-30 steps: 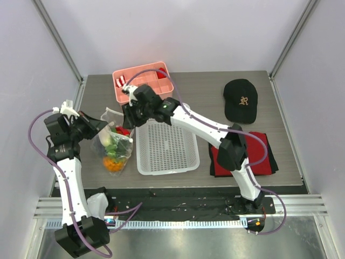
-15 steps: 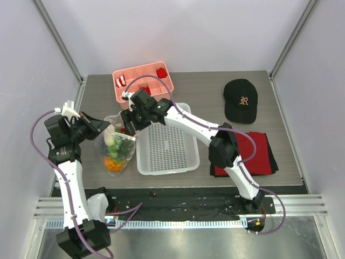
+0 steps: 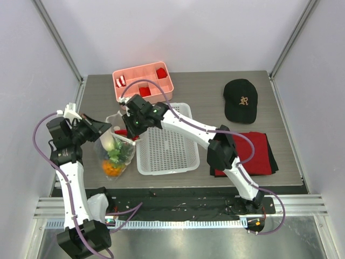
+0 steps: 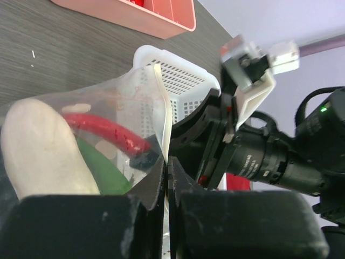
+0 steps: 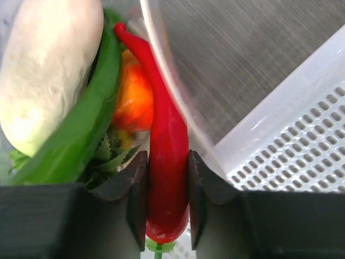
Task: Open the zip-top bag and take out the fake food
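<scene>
Table [image 3: 210,86] grey woodgrain, walls [image 3: 183,32] pale; left tool [image 4: 166,171] pinches bag [image 4: 110,102], right tool [image 5: 163,200] clamps red chili [image 5: 161,135].

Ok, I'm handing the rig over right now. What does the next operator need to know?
Left gripper: shut on the rim of the bag.
Right gripper: reaching into the bag's mouth, shut on the chili.
Done: the bag is open.
Left: nothing appears to be out yet. The chili, white piece, green piece and orange piece are inside the bag. Lift the chili out, probably into the basket beside the bag, then take out the rest.
</scene>
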Action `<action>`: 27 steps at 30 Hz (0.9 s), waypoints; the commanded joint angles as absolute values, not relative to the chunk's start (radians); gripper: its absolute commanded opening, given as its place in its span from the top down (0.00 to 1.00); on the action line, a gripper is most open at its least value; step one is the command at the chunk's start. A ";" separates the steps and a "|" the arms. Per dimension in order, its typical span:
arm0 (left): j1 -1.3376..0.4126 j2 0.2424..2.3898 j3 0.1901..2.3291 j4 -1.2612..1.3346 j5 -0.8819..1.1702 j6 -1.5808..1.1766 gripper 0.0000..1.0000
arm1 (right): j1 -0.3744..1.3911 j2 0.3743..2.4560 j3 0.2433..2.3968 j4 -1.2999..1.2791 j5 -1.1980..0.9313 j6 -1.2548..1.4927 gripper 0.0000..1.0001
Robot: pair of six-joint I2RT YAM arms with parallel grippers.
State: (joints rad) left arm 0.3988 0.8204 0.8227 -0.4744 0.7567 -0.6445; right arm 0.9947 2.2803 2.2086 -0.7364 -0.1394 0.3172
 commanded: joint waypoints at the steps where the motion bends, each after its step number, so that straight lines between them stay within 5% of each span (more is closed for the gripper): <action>1: 0.393 0.808 0.804 -0.411 0.773 -0.646 1.00 | 0.999 2.278 2.370 -0.797 -0.081 0.301 0.83; 2: 0.394 0.811 0.798 -0.404 0.773 -0.650 1.00 | 0.997 2.286 2.446 -0.816 -0.080 0.299 0.97; 3: 0.394 0.811 0.786 -0.396 0.775 -0.653 1.00 | 0.994 2.293 2.476 -0.848 -0.081 0.299 0.99; 15: 0.391 0.802 0.764 -0.364 0.775 -0.680 1.00 | 0.996 2.125 2.386 -0.893 0.093 0.189 0.99; 27: 0.390 0.807 0.793 -0.376 0.762 -0.670 1.00 | 0.967 1.658 1.646 -0.645 0.287 0.210 0.93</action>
State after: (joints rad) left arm 0.3946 0.8116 0.7624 -0.4080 0.7532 -0.6754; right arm 0.9859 1.7828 1.7935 -0.7937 0.2134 0.1898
